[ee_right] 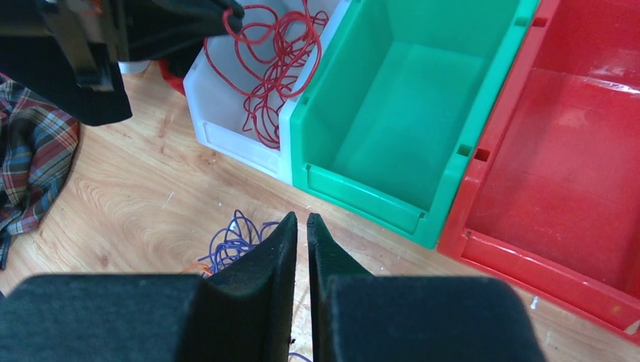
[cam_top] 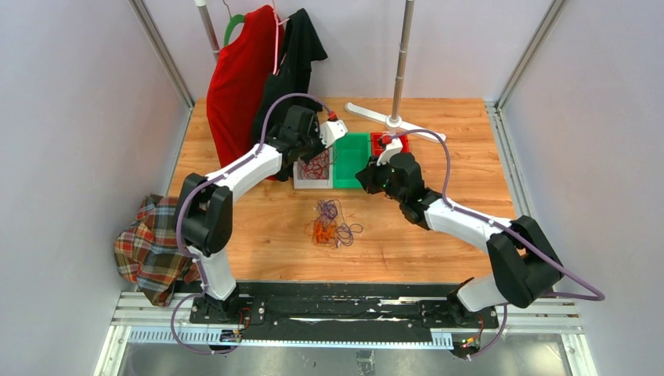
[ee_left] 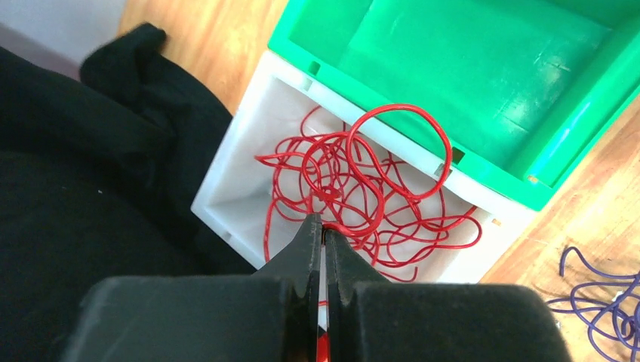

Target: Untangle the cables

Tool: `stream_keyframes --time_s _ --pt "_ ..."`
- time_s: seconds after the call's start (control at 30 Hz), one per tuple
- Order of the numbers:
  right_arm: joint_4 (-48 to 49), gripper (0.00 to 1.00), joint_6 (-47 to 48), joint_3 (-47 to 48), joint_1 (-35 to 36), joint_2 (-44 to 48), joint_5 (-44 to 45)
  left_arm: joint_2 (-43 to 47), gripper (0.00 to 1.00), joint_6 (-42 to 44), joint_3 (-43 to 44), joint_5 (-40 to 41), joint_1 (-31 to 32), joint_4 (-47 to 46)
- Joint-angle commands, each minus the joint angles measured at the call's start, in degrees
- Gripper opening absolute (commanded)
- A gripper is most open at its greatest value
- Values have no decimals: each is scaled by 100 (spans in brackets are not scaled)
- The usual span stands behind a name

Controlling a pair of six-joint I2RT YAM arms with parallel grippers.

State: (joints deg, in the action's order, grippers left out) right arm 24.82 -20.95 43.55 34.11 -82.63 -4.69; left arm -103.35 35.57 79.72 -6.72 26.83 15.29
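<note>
Red cables (ee_left: 355, 188) dangle from left fingers (ee_left: 303, 253) into bin (ee_left: 226, 173).

Bright, even overhead light in all three views; shadows on the wooden worktop (cam_top: 407, 251) are faint and soft. Pale glare lies on the floor of the green bin (ee_left: 468, 68) and a whitish sheen on the red bin (ee_right: 573, 128). Close to the lens, the left hand (ee_left: 324, 226) and right hand (ee_right: 302, 222) look soft; the red cable (ee_left: 336, 170) is sharp. Overhead view crisp.
</note>
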Motion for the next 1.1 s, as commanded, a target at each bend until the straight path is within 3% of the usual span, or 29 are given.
stream_keyframes --time_s 0.0,0.13,0.3,0.5,0.67,0.8,1.0,1.07 --pt "-78 10 0 18 -157 218 82 -120 0 -195 -56 288 15 -302" --pt "-83 10 -14 -9 -185 213 65 -304 0 286 -310 934 15 -892" --pt "-74 9 -30 -15 -194 184 56 -565 0 565 -462 1089 15 -1257" --pt "-122 9 -34 -50 -209 234 73 -937 0 491 -390 1090 59 -1291" --pt "-142 9 -37 -68 -245 283 83 -1060 1 314 82 801 61 -644" --pt "-200 9 -31 -33 -267 323 47 -961 24 274 486 664 24 -48" --pt "-250 9 25 11 -296 421 38 -572 73 450 871 -40 -142 890" --pt "-264 10 20 21 -301 438 17 -527 82 513 1054 -264 -178 1324"
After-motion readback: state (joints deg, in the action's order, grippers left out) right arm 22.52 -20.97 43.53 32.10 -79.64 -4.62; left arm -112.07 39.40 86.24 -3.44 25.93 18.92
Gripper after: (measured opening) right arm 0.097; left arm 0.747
